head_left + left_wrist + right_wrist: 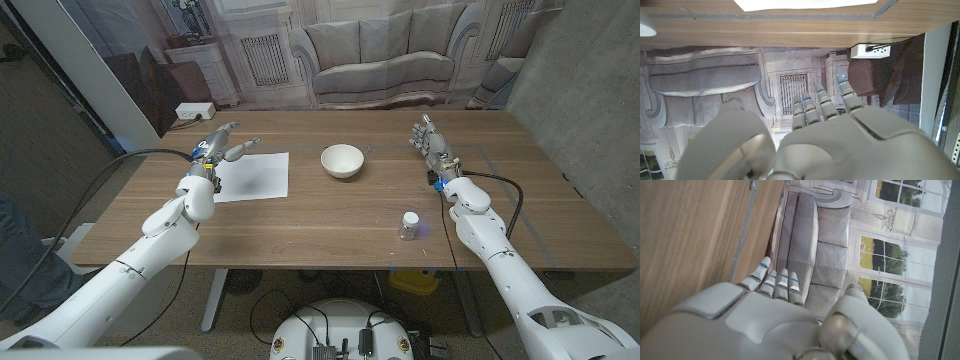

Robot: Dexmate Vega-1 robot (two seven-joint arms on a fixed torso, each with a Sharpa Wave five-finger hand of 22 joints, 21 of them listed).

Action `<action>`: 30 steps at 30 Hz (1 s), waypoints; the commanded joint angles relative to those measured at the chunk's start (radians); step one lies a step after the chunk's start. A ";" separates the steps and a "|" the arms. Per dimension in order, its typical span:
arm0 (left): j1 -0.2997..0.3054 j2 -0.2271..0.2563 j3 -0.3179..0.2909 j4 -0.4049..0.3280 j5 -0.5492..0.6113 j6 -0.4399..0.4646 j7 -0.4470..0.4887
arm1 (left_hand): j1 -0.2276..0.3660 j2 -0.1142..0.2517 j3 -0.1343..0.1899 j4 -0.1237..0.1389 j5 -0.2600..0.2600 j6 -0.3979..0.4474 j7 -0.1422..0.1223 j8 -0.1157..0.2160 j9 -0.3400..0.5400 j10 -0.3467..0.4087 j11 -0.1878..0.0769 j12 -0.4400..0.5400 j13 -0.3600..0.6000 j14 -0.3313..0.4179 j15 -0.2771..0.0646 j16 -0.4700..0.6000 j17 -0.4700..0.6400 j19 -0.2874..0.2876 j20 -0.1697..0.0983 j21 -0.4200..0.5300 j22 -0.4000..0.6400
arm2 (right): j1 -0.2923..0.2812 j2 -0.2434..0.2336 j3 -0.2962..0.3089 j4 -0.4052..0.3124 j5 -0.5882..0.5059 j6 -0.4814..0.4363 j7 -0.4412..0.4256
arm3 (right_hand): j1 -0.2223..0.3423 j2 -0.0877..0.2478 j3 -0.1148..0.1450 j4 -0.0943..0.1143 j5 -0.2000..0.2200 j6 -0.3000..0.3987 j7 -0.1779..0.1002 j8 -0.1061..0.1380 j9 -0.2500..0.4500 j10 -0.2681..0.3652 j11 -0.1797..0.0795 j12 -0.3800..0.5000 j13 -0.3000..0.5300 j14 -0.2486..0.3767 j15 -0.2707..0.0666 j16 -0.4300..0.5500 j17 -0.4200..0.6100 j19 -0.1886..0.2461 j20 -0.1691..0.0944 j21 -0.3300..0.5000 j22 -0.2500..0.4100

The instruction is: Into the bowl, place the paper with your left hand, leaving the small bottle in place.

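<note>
Left hand hovers spread at the paper, holding nothing
Paper lies flat toward the tabletop's left edge, bowl beside it; I may slide it instead of lifting. Bottle near front edge, right hand spread

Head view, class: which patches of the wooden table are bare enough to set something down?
Bare wood runs along the near edge between the paper and the small bottle, and between the bowl and the right hand. It is tightest at the paper's left edge, where the left hand hovers.
</note>
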 commanded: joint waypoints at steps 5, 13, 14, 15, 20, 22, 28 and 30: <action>-0.007 -0.010 0.010 0.013 0.030 0.021 -0.027 | 0.005 -0.012 -0.010 0.004 0.004 0.002 -0.003 -0.003 0.005 -0.004 -0.003 -0.004 0.003 -0.004 -0.051 0.001 0.003 -0.003 0.003 0.003 0.003 | 0.025 0.006 -0.004 0.035 -0.005 0.009 0.010 | 0.004 0.005 -0.002 -0.006 -0.001 0.007 0.002 -0.006 0.003 0.010 0.006 -0.002 0.005 0.009 0.001 -0.001 0.002 0.009 -0.034 -0.006 0.001; -0.020 -0.010 0.021 0.027 0.034 0.020 -0.049 | 0.006 -0.018 -0.014 0.003 0.004 0.002 -0.004 -0.003 0.005 -0.008 -0.005 -0.005 0.004 -0.003 -0.049 0.002 0.003 -0.005 -0.001 0.002 0.003 | 0.033 0.011 -0.007 0.042 -0.009 0.008 0.009 | 0.005 0.006 -0.003 -0.007 -0.001 0.007 0.002 -0.006 0.003 0.008 0.005 -0.003 0.005 0.004 0.000 -0.004 0.002 0.005 -0.033 -0.011 0.001; -0.021 -0.012 0.023 0.027 0.036 0.026 -0.053 | 0.006 -0.018 -0.015 0.003 0.005 0.002 -0.004 -0.003 0.005 -0.007 -0.003 -0.004 0.004 -0.003 -0.049 0.002 0.003 -0.006 0.000 0.002 0.003 | 0.033 0.011 -0.007 0.041 -0.010 0.007 0.009 | 0.005 0.006 -0.003 -0.007 -0.001 0.008 0.002 -0.006 0.003 0.008 0.006 -0.003 0.005 0.004 0.001 -0.004 0.002 0.004 -0.033 -0.011 0.001; -0.023 -0.007 0.026 0.030 0.038 0.021 -0.057 | 0.006 -0.019 -0.016 0.002 0.005 0.003 -0.004 -0.003 0.005 -0.006 -0.006 -0.004 0.004 -0.003 -0.048 0.002 0.003 -0.007 -0.001 0.001 0.003 | 0.033 0.011 -0.007 0.040 -0.010 0.007 0.009 | 0.005 0.006 -0.003 -0.007 -0.001 0.008 0.002 -0.006 0.003 0.008 0.006 -0.003 0.005 0.004 0.000 -0.004 0.002 0.004 -0.033 -0.012 0.001; -0.034 -0.006 0.035 0.033 0.045 0.034 -0.077 | 0.008 -0.022 -0.019 0.001 0.005 0.010 0.001 0.000 0.005 -0.003 -0.006 -0.002 0.004 -0.001 -0.050 0.003 0.003 -0.017 -0.011 -0.003 0.003 | 0.026 0.009 -0.006 0.027 -0.013 0.005 0.001 | 0.006 0.007 -0.002 -0.008 -0.001 0.008 0.002 -0.006 0.003 0.009 0.008 -0.003 0.005 0.002 0.001 -0.005 0.002 0.004 -0.032 -0.015 0.001; -0.038 -0.005 0.039 0.038 0.046 0.029 -0.082 | 0.009 -0.023 -0.020 0.001 0.005 0.013 0.002 0.002 0.005 -0.003 -0.005 -0.002 0.004 -0.001 -0.049 0.003 0.003 -0.017 -0.012 -0.003 0.003 | 0.023 0.012 -0.003 0.019 -0.010 -0.002 -0.007 | 0.007 0.008 -0.002 -0.008 -0.001 0.007 0.002 -0.006 0.003 0.009 0.007 -0.003 0.005 0.001 0.001 -0.005 0.002 0.003 -0.033 -0.016 0.001; -0.052 -0.005 0.056 0.045 0.057 0.038 -0.100 | 0.010 -0.025 -0.022 0.000 0.006 0.015 0.000 0.002 0.006 -0.004 -0.009 -0.002 0.004 0.001 -0.050 0.004 0.003 -0.015 -0.009 -0.002 0.004 | 0.021 0.010 -0.004 0.019 -0.010 0.000 -0.005 | 0.008 0.008 -0.002 -0.009 -0.002 0.008 0.001 -0.006 0.003 0.007 0.007 -0.004 0.006 -0.001 0.001 -0.006 0.002 0.002 -0.032 -0.020 0.002; -0.054 -0.008 0.059 0.045 0.063 0.047 -0.101 | 0.011 -0.026 -0.023 0.000 0.006 0.014 0.001 0.001 0.006 -0.005 -0.007 -0.002 0.004 0.001 -0.049 0.004 0.003 -0.016 -0.010 -0.003 0.004 | 0.022 0.009 -0.005 0.021 -0.011 0.002 -0.002 | 0.008 0.009 -0.002 -0.010 -0.002 0.008 0.000 -0.007 0.003 0.007 0.007 -0.004 0.006 -0.001 0.001 -0.006 0.002 0.002 -0.032 -0.020 0.002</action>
